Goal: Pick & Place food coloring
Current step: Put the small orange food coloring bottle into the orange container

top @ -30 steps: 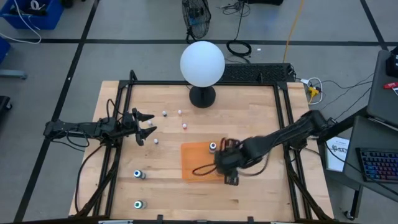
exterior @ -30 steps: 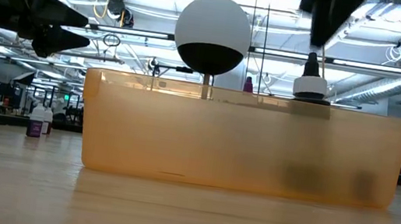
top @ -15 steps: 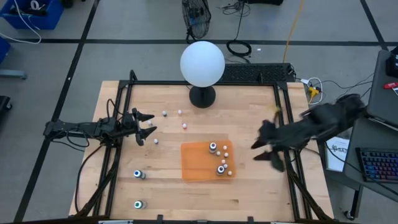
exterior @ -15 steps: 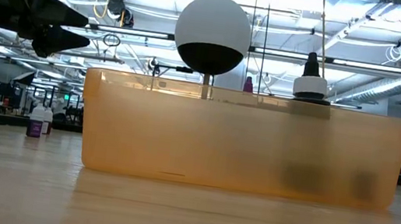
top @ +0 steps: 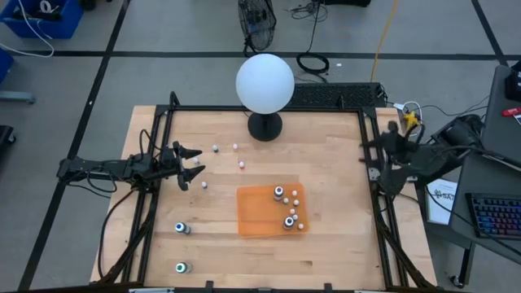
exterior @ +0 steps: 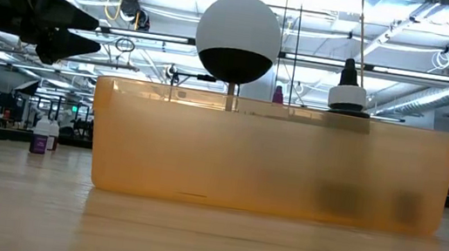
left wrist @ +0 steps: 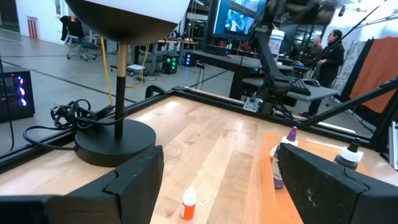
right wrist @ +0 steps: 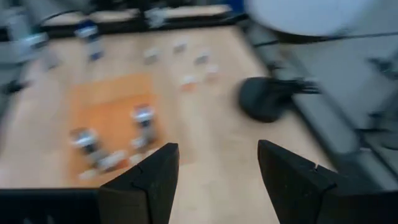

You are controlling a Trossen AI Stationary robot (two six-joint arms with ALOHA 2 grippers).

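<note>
Food coloring bottles [top: 289,210] clustered on the orange mat [top: 254,213], others scattered across the wooden surface [top: 326,163]; no legible labels. Left pincer [top: 192,166] spread, empty, near the loose bottles. Right pincer [top: 376,159] spread, empty, at the surface's right edge.

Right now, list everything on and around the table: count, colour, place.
Orange tray: one, centre-right of the table.
Food coloring bottles in tray: several, white-capped, right half.
Loose bottles: about six, left and centre tabletop.
Globe lamp: one, white on black base, far edge.
Keyboard: one, side desk right.
People: background, left wrist view.
Left gripper: open, left side.
Right gripper: open, right edge.
</note>
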